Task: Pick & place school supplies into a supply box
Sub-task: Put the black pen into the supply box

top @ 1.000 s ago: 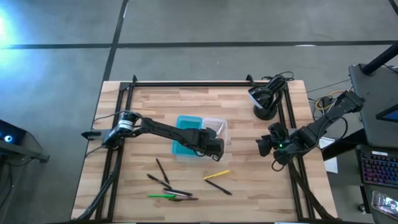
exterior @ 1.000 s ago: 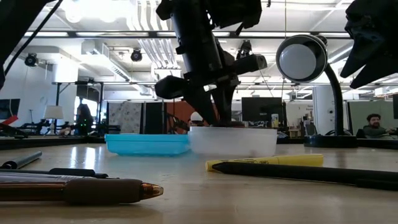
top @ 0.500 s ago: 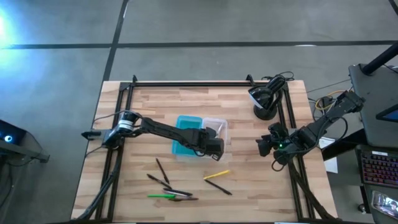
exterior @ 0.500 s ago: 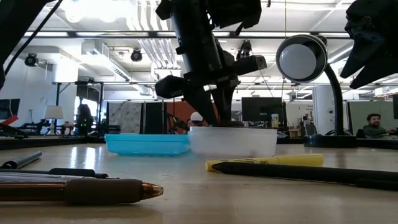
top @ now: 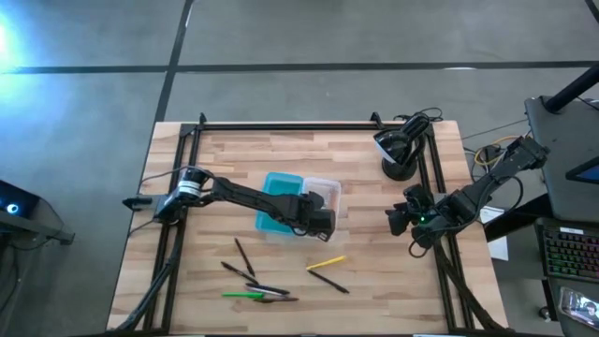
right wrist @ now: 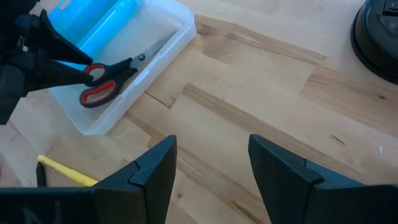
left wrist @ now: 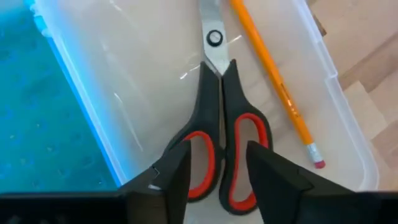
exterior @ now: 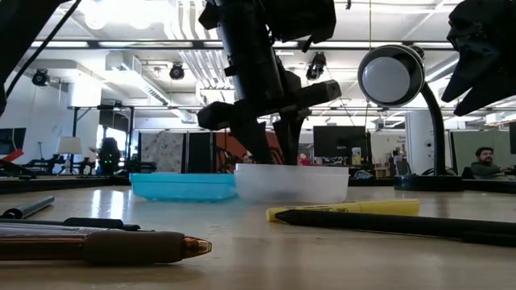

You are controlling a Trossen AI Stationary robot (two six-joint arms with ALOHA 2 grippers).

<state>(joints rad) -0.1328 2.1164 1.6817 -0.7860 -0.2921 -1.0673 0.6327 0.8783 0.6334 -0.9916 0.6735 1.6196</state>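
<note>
The scissors lay flat on the floor of the supply box, blades closed, long axis running along the box's length, with an orange pencil beside them and roughly parallel, its eraser end toward the same end of the box as the scissor handles. The red-lined handles sat directly between my left gripper fingers, which stood parted on either side of the loops and, as far as I could judge, were not pressing on them; I recorded the scissors as released. From the box outward: the teal lid lay against the box on its side facing my left arm's base, and my left gripper hung over the box at the handle end. My right gripper was well apart from the box, toward the lamp side of the table, fingers spread and empty. The remaining supplies lay outside the box on the table's near side: a yellow pen with a dark one just beside it, and a cluster of pens including a green one. In my judgement the left arm was nearer to all of these, so the next move turned on lifting straight clear of the handles along the fingers' own line before going for them.
</note>
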